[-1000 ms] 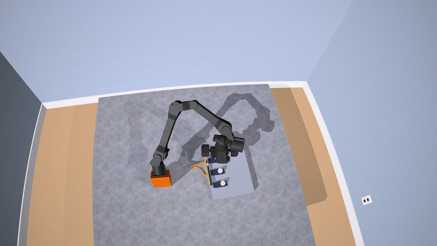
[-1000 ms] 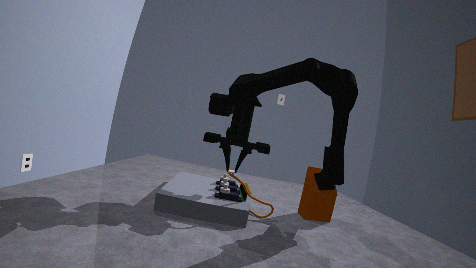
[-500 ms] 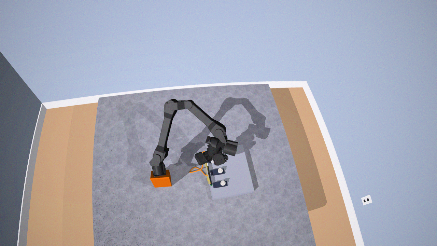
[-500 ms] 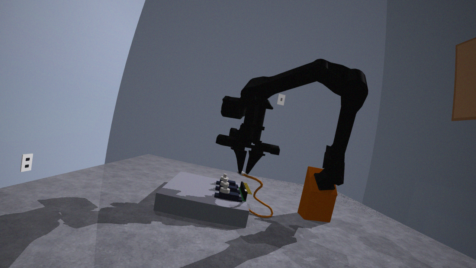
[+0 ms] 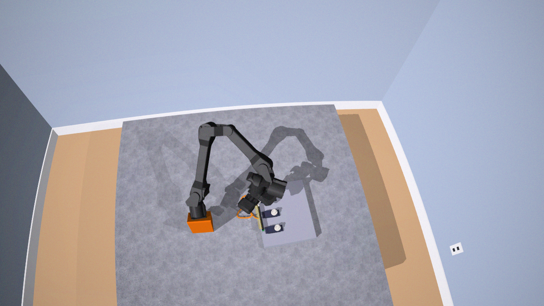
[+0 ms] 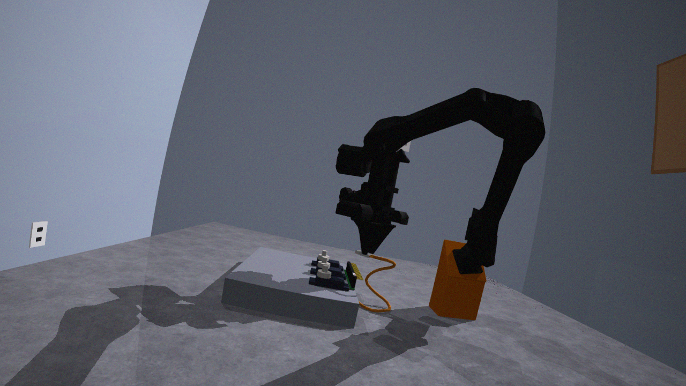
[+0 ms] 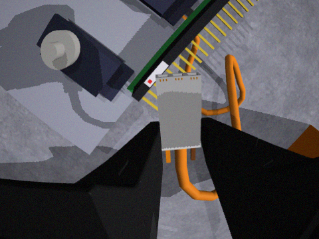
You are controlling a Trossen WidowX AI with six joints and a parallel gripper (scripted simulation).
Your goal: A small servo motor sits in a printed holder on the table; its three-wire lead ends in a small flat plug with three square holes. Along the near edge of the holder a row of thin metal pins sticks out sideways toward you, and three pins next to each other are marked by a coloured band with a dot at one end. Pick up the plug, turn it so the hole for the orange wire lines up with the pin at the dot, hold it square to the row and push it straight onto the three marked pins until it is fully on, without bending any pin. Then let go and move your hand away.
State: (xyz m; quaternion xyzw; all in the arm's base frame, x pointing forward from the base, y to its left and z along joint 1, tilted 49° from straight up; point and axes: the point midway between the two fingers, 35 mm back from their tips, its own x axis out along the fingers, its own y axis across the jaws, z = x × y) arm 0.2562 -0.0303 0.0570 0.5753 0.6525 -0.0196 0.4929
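Aligning the plug [image 6: 359,252] [image 7: 180,114] was in hand; squaring it to the pin row [image 5: 259,219] [image 6: 356,271] [image 7: 212,34] seemed next.
Top: two servos [image 5: 267,214] [image 6: 330,282] [image 7: 106,68] showed beside the row. Exterior: three servos, one plug higher than the row. Wrist: the gripper [image 5: 257,201] [image 6: 366,252] [image 7: 180,129] pinched the plug, askew to the row, near its one red-dotted band [image 7: 161,69].

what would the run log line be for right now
gripper: shut on plug | plug: above pin row, angled to it | seated: no
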